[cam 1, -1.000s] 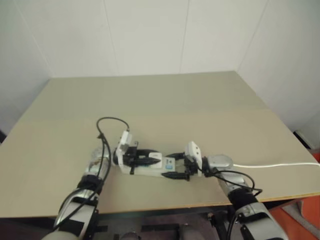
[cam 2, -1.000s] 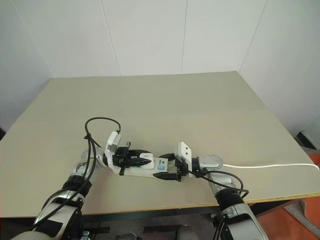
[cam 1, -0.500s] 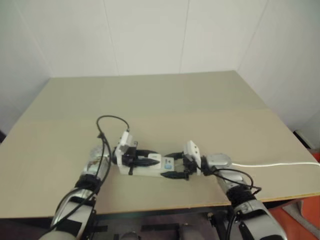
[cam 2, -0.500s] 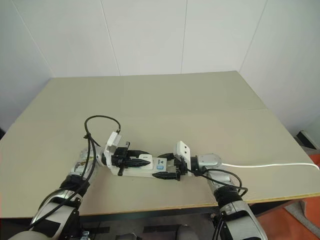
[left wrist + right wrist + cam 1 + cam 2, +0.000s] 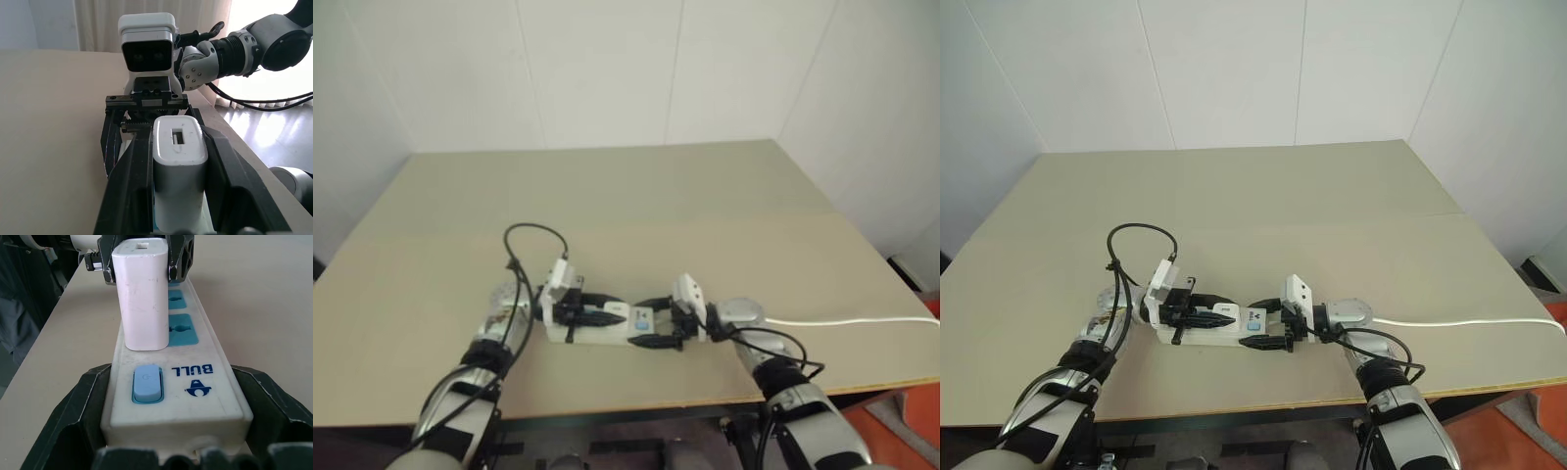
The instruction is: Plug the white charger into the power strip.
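While my two arms meet near the front edge of the beige wooden tabletop (image 5: 1332, 186), everything sits in one line. Going L to R: my left gripper (image 5: 1224, 315) points right, its black fingers (image 5: 128, 181) closed narrow on the small white rounded plastic charger block (image 5: 179, 171), one finger on each side. Charger stands upright on the long white plastic power strip w/ blue-faced sockets (image 5: 190, 357), its base touching the strip's top face, just left of the strip's blue rocker switch (image 5: 146, 383); can't tell if the prongs are fully seated. Two blue sockets show beside the charger, further left along the strip. Strip lies flat on the table, running left-right betw. both grippers. My right gripper (image 5: 1265, 325) points left and its black fingers (image 5: 80, 406) clamp the strip's right end, one on the near side, one on the far side. A thin white cord (image 5: 1469, 323) runs off to the right, across the table's right part to its edge. A black cable loop (image 5: 1141, 235) arcs above my left wrist.
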`<state>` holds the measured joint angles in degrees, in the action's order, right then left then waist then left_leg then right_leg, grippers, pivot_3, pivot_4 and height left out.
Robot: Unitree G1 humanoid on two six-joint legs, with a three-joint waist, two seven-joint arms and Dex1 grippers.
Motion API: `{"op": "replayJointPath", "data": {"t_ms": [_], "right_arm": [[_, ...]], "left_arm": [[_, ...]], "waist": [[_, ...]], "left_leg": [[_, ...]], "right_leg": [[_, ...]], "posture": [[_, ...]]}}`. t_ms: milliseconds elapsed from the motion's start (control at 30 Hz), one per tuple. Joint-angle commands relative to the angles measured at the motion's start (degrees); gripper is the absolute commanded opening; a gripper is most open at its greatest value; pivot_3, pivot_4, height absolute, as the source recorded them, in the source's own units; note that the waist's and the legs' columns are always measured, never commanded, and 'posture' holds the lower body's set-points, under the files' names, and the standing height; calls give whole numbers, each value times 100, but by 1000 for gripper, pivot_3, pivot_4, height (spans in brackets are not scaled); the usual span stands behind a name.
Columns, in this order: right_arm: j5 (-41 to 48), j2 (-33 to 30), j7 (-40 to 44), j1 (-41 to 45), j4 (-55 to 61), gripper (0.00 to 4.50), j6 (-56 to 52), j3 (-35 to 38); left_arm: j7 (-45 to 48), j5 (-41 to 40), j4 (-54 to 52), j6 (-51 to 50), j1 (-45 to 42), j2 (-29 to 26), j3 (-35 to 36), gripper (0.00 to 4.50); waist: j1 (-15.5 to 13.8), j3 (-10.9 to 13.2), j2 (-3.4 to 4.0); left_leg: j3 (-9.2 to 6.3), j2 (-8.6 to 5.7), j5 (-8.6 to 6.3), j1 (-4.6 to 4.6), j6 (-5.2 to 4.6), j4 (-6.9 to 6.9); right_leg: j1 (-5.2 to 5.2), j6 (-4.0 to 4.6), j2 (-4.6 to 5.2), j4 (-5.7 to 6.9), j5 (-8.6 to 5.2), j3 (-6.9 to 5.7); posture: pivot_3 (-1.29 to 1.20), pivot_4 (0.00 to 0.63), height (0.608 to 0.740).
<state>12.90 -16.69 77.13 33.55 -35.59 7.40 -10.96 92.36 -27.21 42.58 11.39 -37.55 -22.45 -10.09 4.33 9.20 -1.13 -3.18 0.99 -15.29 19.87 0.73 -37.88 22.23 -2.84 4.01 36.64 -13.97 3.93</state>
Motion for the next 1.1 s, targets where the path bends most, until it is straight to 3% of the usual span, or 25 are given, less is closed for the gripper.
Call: {"op": "replayJointPath", "data": {"t_ms": [33,467,833,1100], "right_arm": [[55,-9,221,37,-15,3401,48,32],[-21,56,27,-4,-25,3401,283,88],[-124,80,-87,22,-252,3401,770,112],[-113,66,-43,30,-313,3401,824,108]], "left_arm": [[14,449,583,8,330,-353,10,1017],[14,525,708,112,327,-380,-6,1017],[14,96,261,-82,303,-463,138,4483],[14,-886,-1277,-901,424,-1481,-92,4483]], "waist": [[3,0,0],[5,-5,1],[-14,-17,25],[-8,3,-2]], "left_leg": [[0,0,0,-1,0,0],[1,3,0,-10,0,2],[2,1,0,-9,-1,9],[-4,5,0,30,0,8]], "right_leg": [[-1,0,-1,0,0,0],[-6,-2,-4,1,-2,3],[-5,-11,-2,-2,-10,6],[34,6,-6,0,0,4]], "posture": [[0,150,740],[0,150,740],[0,150,740],[0,150,740]]}}
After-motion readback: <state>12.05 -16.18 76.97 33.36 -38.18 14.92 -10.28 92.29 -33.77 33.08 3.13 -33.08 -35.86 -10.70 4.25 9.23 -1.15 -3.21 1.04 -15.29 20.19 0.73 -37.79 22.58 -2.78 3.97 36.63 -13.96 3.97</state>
